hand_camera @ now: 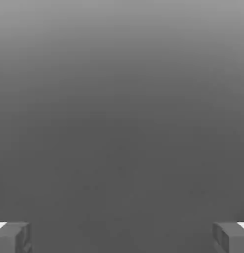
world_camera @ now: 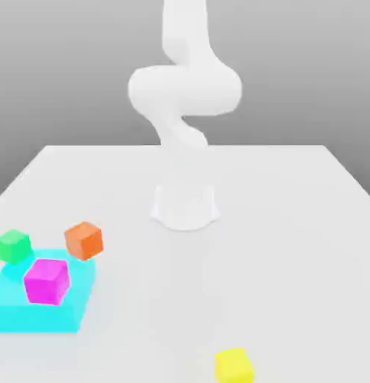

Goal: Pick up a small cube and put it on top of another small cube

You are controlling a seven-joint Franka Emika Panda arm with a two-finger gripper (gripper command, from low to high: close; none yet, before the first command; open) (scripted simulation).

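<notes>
We hold our gripper (hand_camera: 122,237) wide and empty, since the yellow cube (world_camera: 234,366) waits at the table's (world_camera: 293,224) near edge, well apart from the green cube (world_camera: 13,245).

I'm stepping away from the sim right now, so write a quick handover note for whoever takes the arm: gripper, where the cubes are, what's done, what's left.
Gripper: open, fingers spread wide with nothing between them, facing plain grey background in the hand view.
Small bright yellow cube: on the white table, near the front edge, toward the exterior view's right, untouched.
Small bright green cube: far over on the exterior view's left, at the back corner of the flat cyan block.
Orange cube and magenta cube are close by the green one; the magenta one sits on the cyan block.
Done: nothing yet.
Left: grasp yellow, carry it across, set it on green.
</notes>
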